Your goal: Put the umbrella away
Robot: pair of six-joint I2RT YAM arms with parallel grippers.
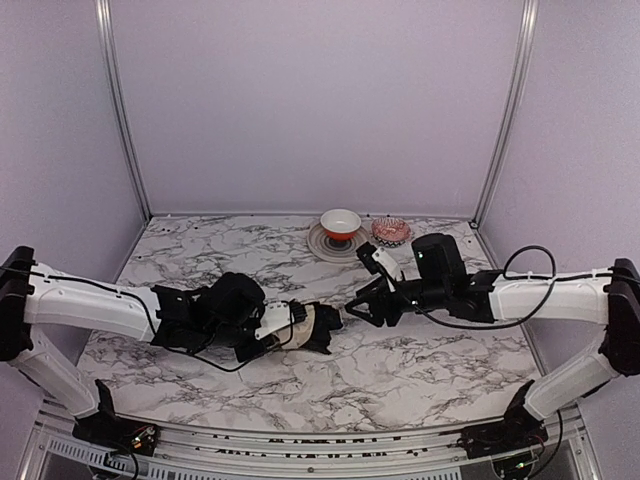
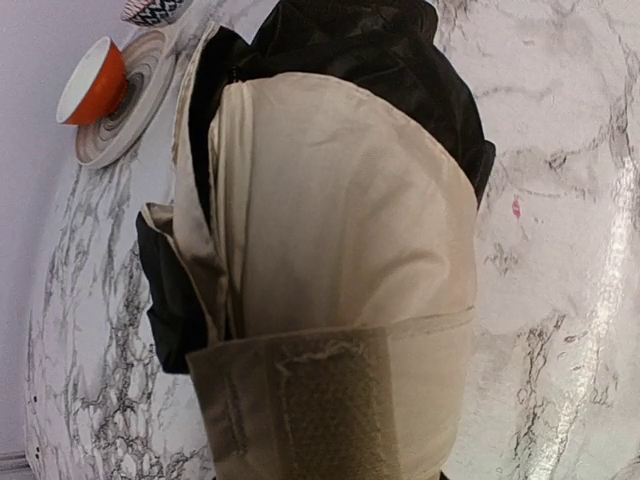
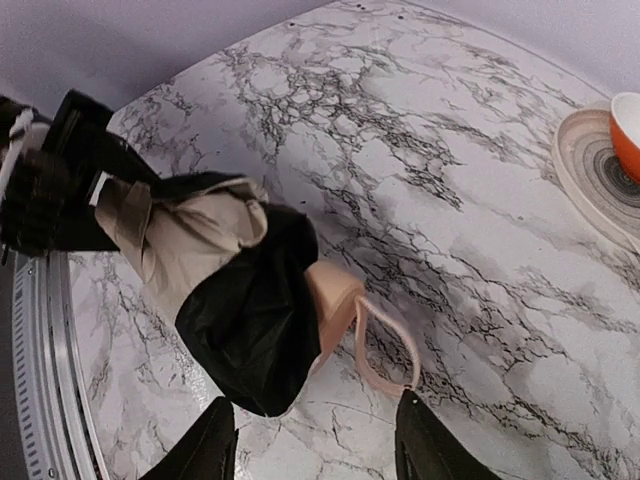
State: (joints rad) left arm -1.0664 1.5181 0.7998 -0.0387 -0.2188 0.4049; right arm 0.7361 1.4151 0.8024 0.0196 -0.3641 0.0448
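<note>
Landmark for all positions: the red-and-white bowl (image 1: 340,221), standing on a grey plate (image 1: 322,243) at the far side of the marble table (image 1: 430,370).

The umbrella (image 1: 318,326) is rolled small, well nearer the arm bases than the bowl and slightly to its left in the top view. It lies roughly crosswise. We see cream fabric wrapped by a fastening strap (image 2: 330,400), with black fabric bunched at the end that points toward the bowl's right side. From the right wrist we note the tan handle (image 3: 335,292) and its thin loop (image 3: 388,345) poking out of the black end. The bundle is held just above the marble.

The left gripper (image 1: 283,333) is clamped on the umbrella at the end lying farther left of the bowl.

The right gripper (image 3: 314,398) sits nearer than the bowl and a little to its right, just beside the umbrella's black end. Its fingers (image 3: 425,440) stand apart with nothing between them.

A small patterned object (image 1: 390,232) stands just right of the bowl; we cannot identify it
</note>
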